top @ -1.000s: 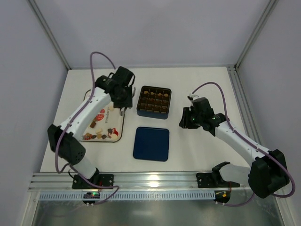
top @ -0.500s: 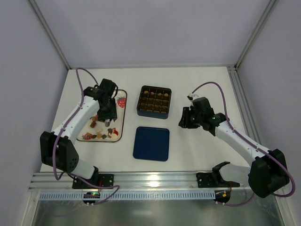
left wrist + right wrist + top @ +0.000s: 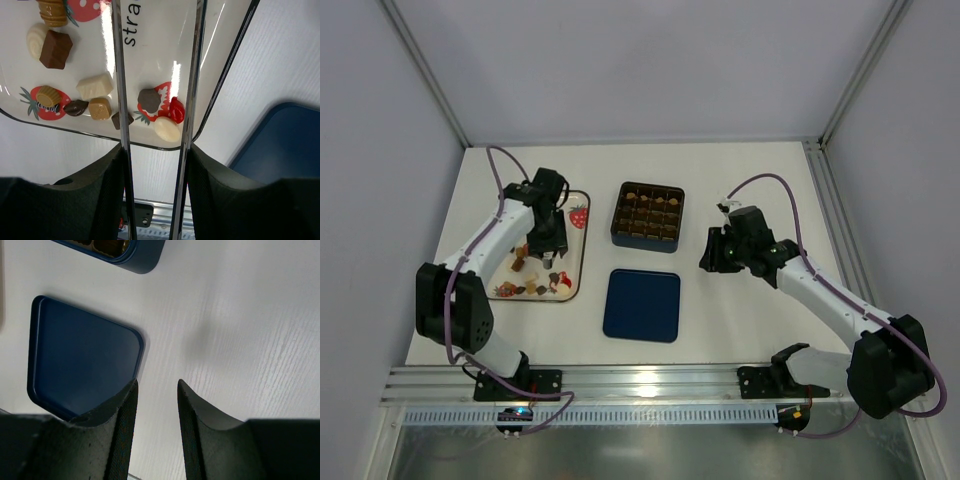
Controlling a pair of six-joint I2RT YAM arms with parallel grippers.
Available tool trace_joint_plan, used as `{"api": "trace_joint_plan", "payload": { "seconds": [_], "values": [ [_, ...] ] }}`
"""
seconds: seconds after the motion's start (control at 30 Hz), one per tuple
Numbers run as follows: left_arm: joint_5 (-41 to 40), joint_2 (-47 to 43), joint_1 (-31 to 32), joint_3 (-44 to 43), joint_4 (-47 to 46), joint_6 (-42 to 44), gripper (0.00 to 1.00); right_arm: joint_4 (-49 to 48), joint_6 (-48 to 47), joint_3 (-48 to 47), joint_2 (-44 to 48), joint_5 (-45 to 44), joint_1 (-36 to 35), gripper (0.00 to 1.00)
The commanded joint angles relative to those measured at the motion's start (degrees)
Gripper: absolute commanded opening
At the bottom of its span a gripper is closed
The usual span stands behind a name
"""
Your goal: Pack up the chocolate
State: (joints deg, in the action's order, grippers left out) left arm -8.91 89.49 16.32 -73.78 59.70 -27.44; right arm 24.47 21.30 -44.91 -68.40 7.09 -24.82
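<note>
Left gripper (image 3: 551,256) now over the tray (image 3: 90,55) at frame left, off the box (image 3: 648,215).
Its jaws stand apart, empty, above the chocolate (image 3: 149,100) lying by the "stra" print; right gripper (image 3: 156,390) unmoved, parted, empty.

left gripper (image 3: 552,256) hovers over the tray (image 3: 573,262) of chocolate (image 3: 533,289); right gripper (image 3: 707,254) hangs near the blue lid (image 3: 641,305)

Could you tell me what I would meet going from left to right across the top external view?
strawberry-print tray holding the chocolate → dark-blue box → right gripper. I leave out the left gripper, which is over the tray, and the blue lid, which spans the same stretch as the box.
</note>
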Motion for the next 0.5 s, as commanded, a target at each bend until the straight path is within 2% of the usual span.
{"api": "trace_joint_plan", "payload": {
  "seconds": [0.0,0.3,0.47],
  "values": [
    [-1.38,1.21,-0.67,-1.19,-2.05,1.51,0.47,-1.7,-0.56,-1.41,-0.24,0.12,-0.32,0.4],
    [-2.17,3.05,-1.46,-2.07,-2.31,1.87,0.47,-2.14,-0.29,-1.59,-1.12,0.2,-0.32,0.4],
    [0.02,2.27,-1.55,-1.81,-2.49,2.3,0.47,-2.06,-0.21,-1.41,-0.95,-0.06,-0.32,0.4]
  ]
}}
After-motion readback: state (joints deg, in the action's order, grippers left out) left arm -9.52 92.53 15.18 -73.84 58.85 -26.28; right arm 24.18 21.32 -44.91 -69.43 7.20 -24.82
